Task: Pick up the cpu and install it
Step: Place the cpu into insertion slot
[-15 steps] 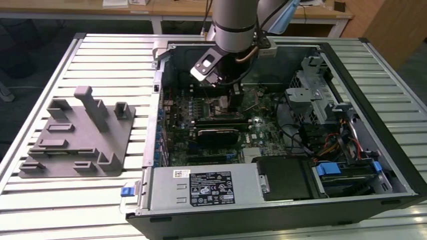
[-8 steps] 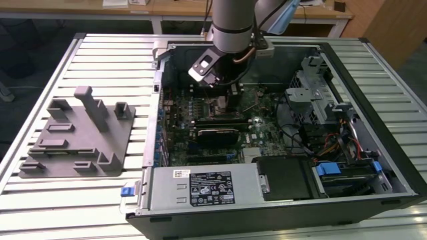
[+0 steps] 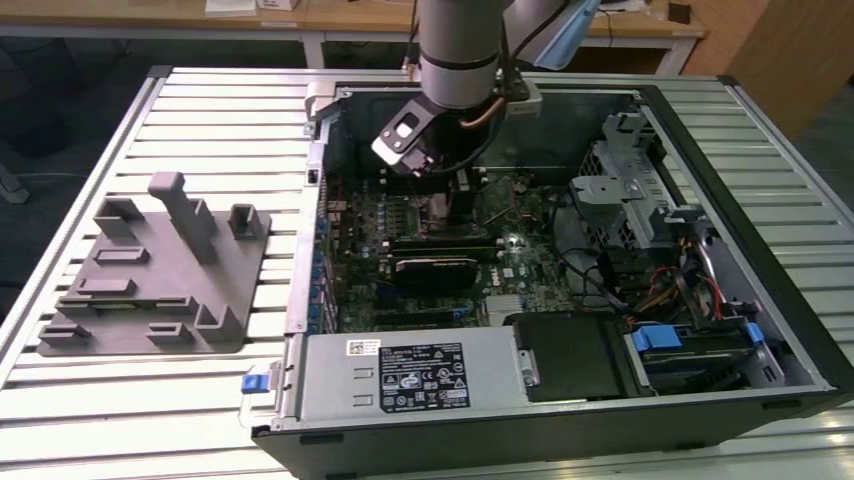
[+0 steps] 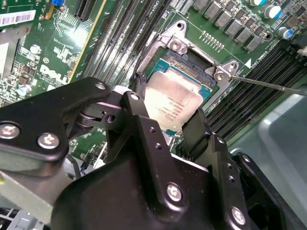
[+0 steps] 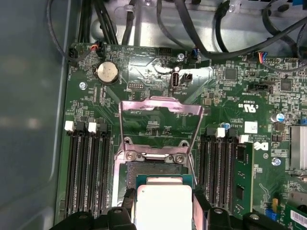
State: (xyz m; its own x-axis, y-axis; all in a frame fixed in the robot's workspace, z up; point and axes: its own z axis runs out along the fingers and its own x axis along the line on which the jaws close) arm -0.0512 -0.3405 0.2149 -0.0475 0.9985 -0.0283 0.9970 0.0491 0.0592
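Our gripper (image 4: 168, 103) is clamped on the cpu (image 4: 173, 96), one black finger (image 4: 132, 103) on each side, just over the open socket (image 4: 178, 48) on the green board (image 5: 144, 72). In the first wrist view we see the socket's metal lid (image 5: 160, 108) swung open. The exterior view shows us the whole computer case (image 3: 561, 440), with the grey fixture (image 3: 147, 270) at the exterior view's left. Small writing sits on the cpu's top, and a black label (image 3: 424, 378) in the case has white print.

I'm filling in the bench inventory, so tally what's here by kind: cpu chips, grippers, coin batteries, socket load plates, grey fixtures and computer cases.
cpu: 1
gripper: 1
coin battery: 1
socket load plate: 1
grey fixture: 1
computer case: 1
Total: 6
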